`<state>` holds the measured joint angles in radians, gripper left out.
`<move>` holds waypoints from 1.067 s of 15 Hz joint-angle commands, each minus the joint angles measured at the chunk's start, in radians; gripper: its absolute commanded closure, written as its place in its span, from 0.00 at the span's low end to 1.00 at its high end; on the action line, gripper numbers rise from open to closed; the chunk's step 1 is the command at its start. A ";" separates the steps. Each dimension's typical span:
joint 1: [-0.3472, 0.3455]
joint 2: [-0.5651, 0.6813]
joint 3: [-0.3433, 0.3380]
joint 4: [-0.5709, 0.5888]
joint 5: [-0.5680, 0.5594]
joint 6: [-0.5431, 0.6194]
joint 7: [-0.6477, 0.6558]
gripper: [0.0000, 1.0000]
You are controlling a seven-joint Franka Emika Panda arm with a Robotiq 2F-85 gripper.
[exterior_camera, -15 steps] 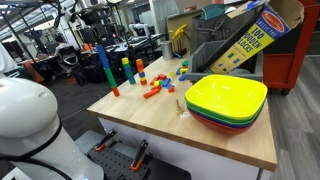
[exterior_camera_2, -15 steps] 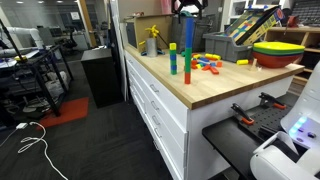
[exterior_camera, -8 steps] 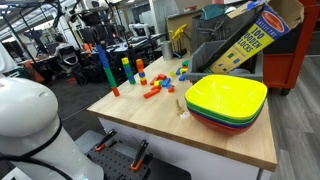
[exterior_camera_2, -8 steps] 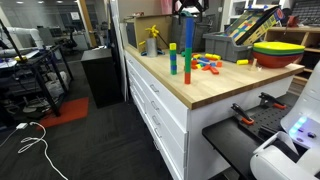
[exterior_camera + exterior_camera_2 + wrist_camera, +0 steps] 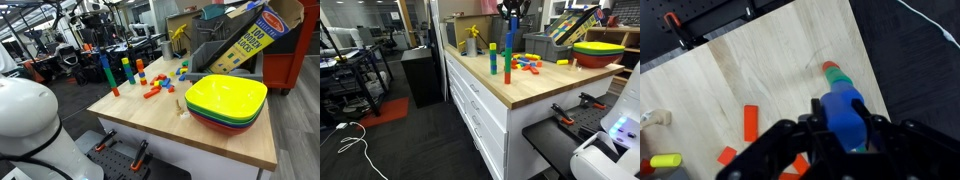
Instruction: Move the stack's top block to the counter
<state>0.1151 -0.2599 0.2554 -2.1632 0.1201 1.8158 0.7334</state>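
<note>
Black Robotiq gripper (image 5: 843, 128) straddles the blue wooden block (image 5: 843, 108) atop the tall blue-green-red stack (image 5: 507, 60) near the light wood butcher-block counter (image 5: 150, 120) edge — can't tell if clamped. Squeeze gently, lift straight up — take 1 block only, w/o toppling the rest.

The tool (image 5: 845, 125) is matte black: a bulky, knuckled housing fills the wrist view from 5 to 8 o'clock, and two thick black fingers (image 5: 878, 130) stand out of it with rounded shoulders on either side. In an exterior view the base shell (image 5: 25, 115) at 8 o'clock is a glossy white dome with a dark seam curving under it. In an exterior view a white casing (image 5: 605, 150) at 4 o'clock shows a faint blue glow on its front, and the tool (image 5: 512, 18) at 12 o'clock is a small black shape.
</note>
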 commanded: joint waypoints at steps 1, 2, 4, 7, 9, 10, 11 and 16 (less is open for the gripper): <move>0.011 -0.046 -0.015 -0.041 0.034 0.005 -0.010 0.92; 0.011 -0.050 -0.014 -0.045 0.036 0.005 -0.011 0.92; 0.011 -0.060 -0.016 -0.051 0.046 0.004 -0.013 0.92; -0.002 -0.086 -0.023 -0.062 0.035 0.012 -0.004 0.92; -0.017 -0.100 -0.041 -0.070 0.032 0.016 -0.004 0.92; -0.025 -0.106 -0.053 -0.074 0.036 0.017 -0.006 0.92; -0.037 -0.108 -0.069 -0.081 0.041 0.023 -0.007 0.92; -0.099 -0.089 -0.143 -0.114 0.045 0.079 -0.003 0.92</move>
<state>0.0482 -0.3422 0.1404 -2.2410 0.1432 1.8451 0.7329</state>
